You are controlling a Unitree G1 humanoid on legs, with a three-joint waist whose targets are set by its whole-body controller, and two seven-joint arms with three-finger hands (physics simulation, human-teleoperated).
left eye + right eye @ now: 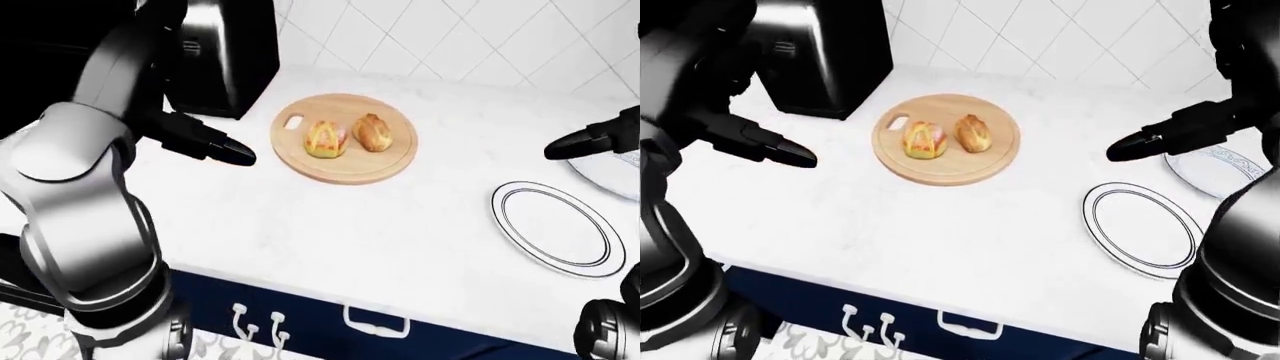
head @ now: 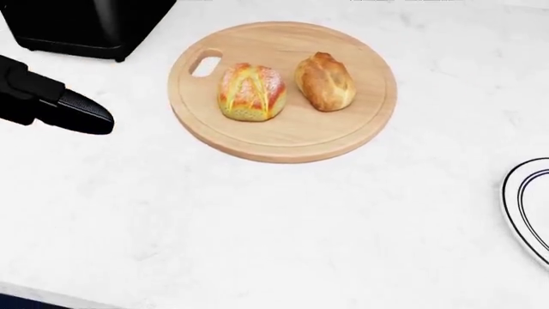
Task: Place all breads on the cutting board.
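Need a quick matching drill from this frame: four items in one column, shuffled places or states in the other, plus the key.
Items:
1. yellow bun with red streaks
2. brown bread roll
3. white plate with dark rim lines
4. left hand

Places or states:
A. empty, on the counter at the view's right, off the board
B. on the cutting board, on the side with the handle slot
C. above the counter left of the board, holding nothing
D. on the cutting board, on the side away from the handle slot

Pairs: 1-B, 2-D, 3-A, 4-C
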